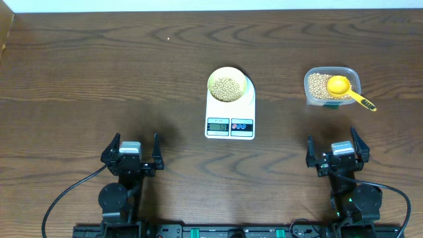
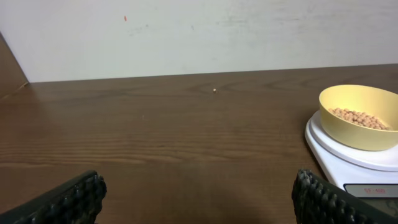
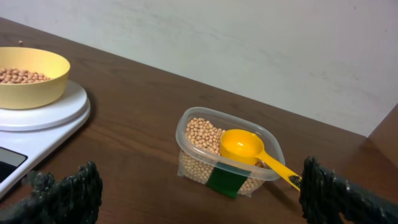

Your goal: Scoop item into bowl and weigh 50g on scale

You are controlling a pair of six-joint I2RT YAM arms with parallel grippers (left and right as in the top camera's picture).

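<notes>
Pale yellow bowl (image 1: 227,74) of round beans (image 1: 227,88) on flat scale (image 1: 230,114) | left hand (image 1: 135,144), right hand (image 1: 333,141) wide (empty)

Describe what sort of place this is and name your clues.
Probably a robotics lab bench: the left gripper and right gripper sit at a wooden table by a plain wall, with a scale, bowl and beans laid out.

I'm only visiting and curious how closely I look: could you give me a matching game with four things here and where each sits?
Things: 1 bowl; 2 scoop; 3 scale; 4 tub.
Places: A in the tub, handle over its rim; B flat under the bowl; C alone, right of the scale; D on the scale's platform.
Pairs: 1-D, 2-A, 3-B, 4-C.
</notes>
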